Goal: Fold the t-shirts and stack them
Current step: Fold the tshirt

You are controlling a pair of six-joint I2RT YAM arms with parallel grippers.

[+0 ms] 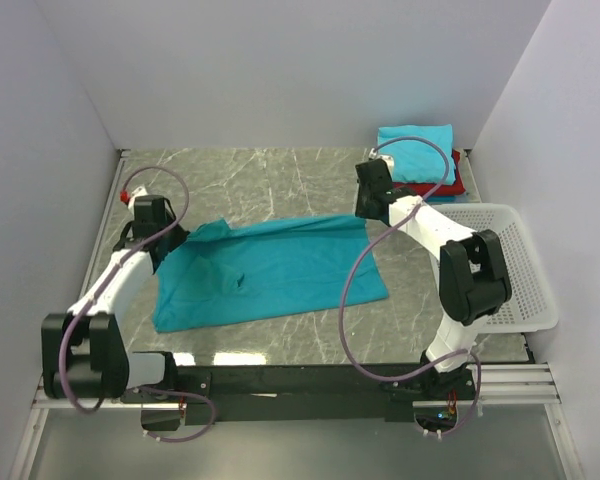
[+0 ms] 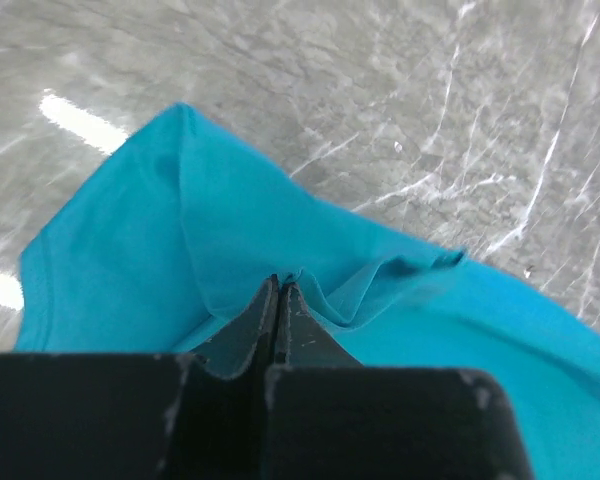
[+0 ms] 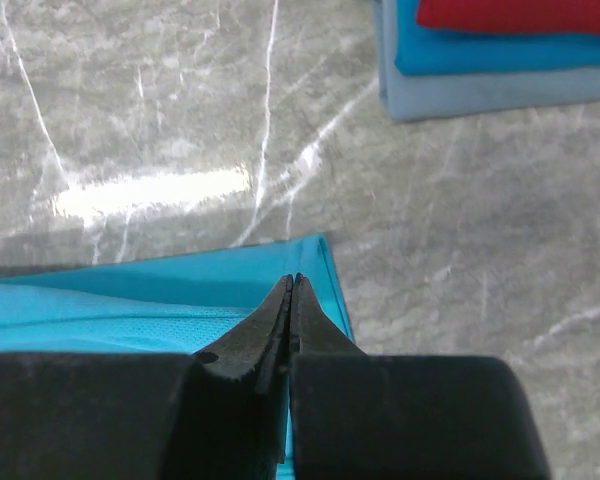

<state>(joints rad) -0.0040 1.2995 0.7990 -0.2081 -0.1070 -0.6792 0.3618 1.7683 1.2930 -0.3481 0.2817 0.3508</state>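
A teal t-shirt (image 1: 270,270) lies spread on the marble table, partly folded. My left gripper (image 1: 173,243) is shut on its far left edge; in the left wrist view the fingertips (image 2: 278,287) pinch a raised ridge of the teal cloth (image 2: 130,240). My right gripper (image 1: 364,215) is shut on the shirt's far right corner; the right wrist view shows the closed tips (image 3: 293,282) over the teal hem (image 3: 180,290). A stack of folded t-shirts (image 1: 417,152), teal on top with red under it, sits at the back right and also shows in the right wrist view (image 3: 500,52).
A white plastic lattice basket (image 1: 520,270) stands at the right edge, beside the right arm. White walls close in the table on the left, back and right. A black rail (image 1: 300,380) runs along the near edge.
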